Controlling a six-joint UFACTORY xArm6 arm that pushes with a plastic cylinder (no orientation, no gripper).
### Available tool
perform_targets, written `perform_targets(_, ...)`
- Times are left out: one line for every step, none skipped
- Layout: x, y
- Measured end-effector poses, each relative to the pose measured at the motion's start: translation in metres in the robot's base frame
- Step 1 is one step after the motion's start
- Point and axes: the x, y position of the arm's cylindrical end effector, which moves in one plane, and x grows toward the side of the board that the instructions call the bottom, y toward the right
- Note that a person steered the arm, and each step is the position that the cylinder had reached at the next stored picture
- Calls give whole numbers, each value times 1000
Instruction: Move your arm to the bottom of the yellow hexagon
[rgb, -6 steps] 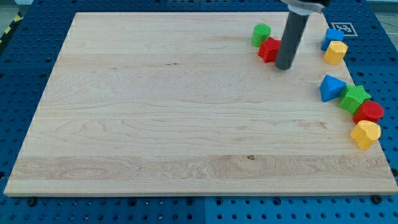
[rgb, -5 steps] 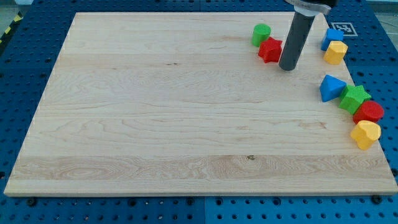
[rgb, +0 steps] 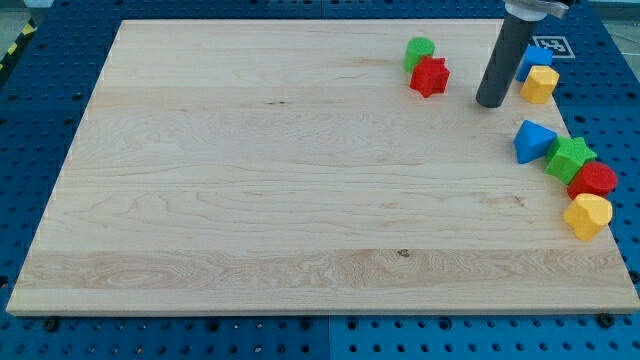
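Now my tip (rgb: 490, 103) has slid right, away from the red star (rgb: 430, 76), nearing the yellow hexagon (rgb: 540, 84); this gripperless end effector holds nothing.

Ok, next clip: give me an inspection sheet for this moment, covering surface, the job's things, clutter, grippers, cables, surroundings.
Surface: wooden board, flat, light grain.
Job's things: yellow hexagon near the view's top right; my tip rests on the board just to its left, slightly lower, not touching.
Clutter: green block touching red star; blue block behind the hexagon; blue triangle, green star, red block, yellow block along the right edge.
Grippers: none fitted; only a dark rod.
Cables: nothing seen.
Surroundings: blue perforated table; black-and-white marker tag.
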Motion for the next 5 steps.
perform_targets(1,8)
perform_targets(8,31)
perform_targets(8,35)
perform_targets(9,39)
perform_targets(10,55)
